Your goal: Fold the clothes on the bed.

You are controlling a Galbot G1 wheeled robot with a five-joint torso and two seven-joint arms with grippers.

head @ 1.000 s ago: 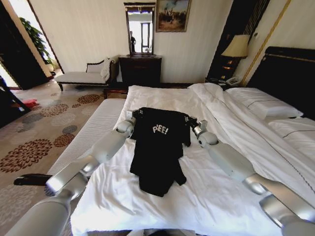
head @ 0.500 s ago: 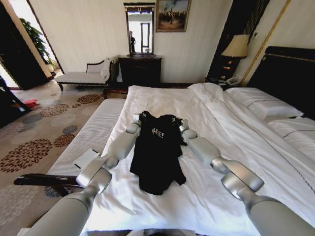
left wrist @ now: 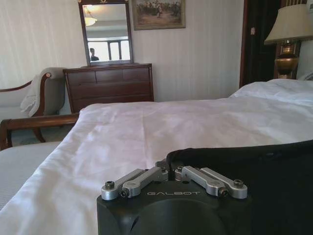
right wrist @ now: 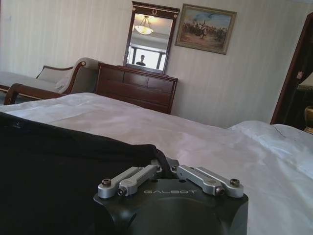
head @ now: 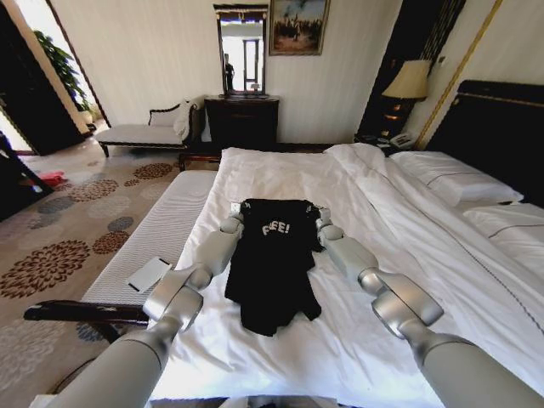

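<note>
— Where's the T-shirt (head: 272, 259)?
— Centre of frame, on the bed (head: 280, 174).
— The pincers?
— Left gripper (head: 236, 210) and right gripper (head: 318, 214) each pinch its upper corners — fingers pressed together on the fabric.

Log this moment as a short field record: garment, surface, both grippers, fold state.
garment: black T-shirt with white chest lettering, lying lengthwise
surface: white duvet of the bed
left gripper: shut on the T-shirt's upper edge, at its left shoulder
right gripper: shut on the T-shirt's upper edge, at its right shoulder
fold state: narrowed, rumpled at the lower end, not a finished fold
</note>
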